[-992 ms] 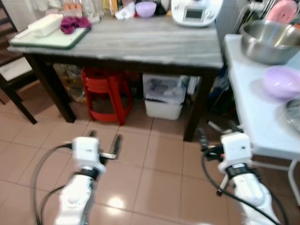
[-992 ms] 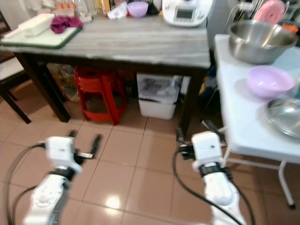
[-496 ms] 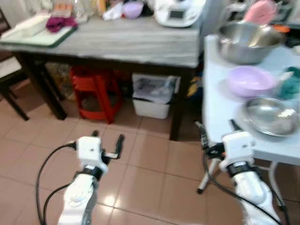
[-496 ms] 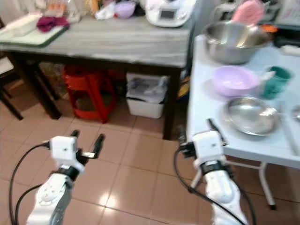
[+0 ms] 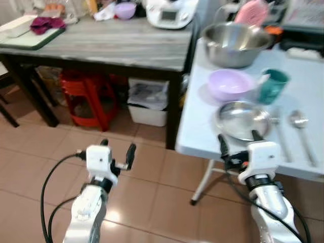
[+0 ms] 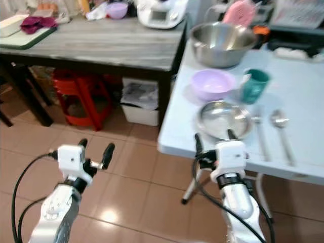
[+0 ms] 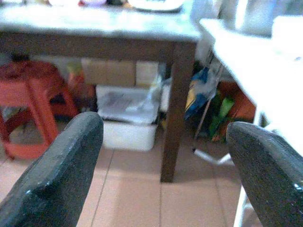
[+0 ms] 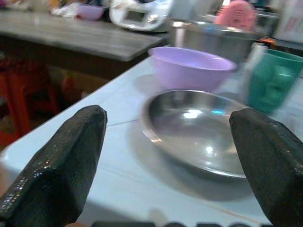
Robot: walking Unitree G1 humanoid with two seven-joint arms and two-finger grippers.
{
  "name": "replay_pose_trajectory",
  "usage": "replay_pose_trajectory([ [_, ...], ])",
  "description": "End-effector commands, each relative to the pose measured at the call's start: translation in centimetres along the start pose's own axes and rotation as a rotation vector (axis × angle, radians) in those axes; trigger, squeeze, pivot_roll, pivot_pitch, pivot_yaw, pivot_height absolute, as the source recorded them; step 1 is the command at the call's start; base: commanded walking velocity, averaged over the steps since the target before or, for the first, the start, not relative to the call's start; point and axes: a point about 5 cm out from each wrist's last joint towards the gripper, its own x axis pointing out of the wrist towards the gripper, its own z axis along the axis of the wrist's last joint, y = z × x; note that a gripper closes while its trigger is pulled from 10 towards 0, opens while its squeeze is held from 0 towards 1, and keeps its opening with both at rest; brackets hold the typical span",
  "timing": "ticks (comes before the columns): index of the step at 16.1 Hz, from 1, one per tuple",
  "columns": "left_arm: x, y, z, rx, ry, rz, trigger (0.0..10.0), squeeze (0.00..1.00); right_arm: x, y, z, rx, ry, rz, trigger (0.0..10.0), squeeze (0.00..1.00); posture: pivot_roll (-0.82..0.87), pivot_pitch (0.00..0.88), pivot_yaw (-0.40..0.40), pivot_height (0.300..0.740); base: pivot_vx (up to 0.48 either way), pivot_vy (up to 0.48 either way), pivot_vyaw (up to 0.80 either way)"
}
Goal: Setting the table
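On the white table (image 5: 200, 131) at my right lie a shallow steel plate (image 5: 243, 119), a lilac bowl (image 5: 231, 84), a teal cup (image 5: 272, 86), a fork (image 5: 278, 130) and a spoon (image 5: 300, 126). A big steel mixing bowl (image 5: 235, 43) stands behind them. My right gripper (image 5: 238, 143) is open, held at the table's near edge just before the steel plate (image 8: 199, 130). My left gripper (image 5: 116, 151) is open over the tiled floor, holding nothing.
A dark wooden table with a grey top (image 5: 101, 43) stands to the left, carrying a green tray (image 5: 30, 38), a small purple bowl (image 5: 124, 9) and a white appliance (image 5: 169, 12). Beneath it are a red stool (image 5: 83, 98) and a white bin (image 5: 148, 104).
The camera has swung right, so the white table with plate, cup, fork and spoon has come into view. Both grippers stay open, held out in front as before.
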Motion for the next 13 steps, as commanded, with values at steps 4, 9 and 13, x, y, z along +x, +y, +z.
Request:
replay_pose_trajectory([
  [4, -0.3, 1.5, 0.0, 0.02, 0.005, 0.061, 10.0, 0.0, -1.9, -0.4, -0.4, 0.03, 0.027, -0.004, 10.0, 0.0, -0.12, 0.114, 0.031, 0.74, 0.0, -0.263, 0.0],
  [9, 0.1, 1.3, 0.2, 0.002, -0.009, 0.039, 10.0, 0.0, -1.6, -0.4, -0.3, 0.063, 0.028, -0.035, 10.0, 0.0, -0.13, 0.119, 0.048, 0.74, 0.0, 0.0, 0.0],
  [13, 0.2, 0.8, 0.5, -0.017, -0.023, -0.005, 10.0, 0.0, -1.6, -0.6, -0.5, 0.063, 0.045, -0.044, 10.0, 0.0, -0.13, 0.123, 0.052, 0.74, 0.0, 0.0, -0.24],
])
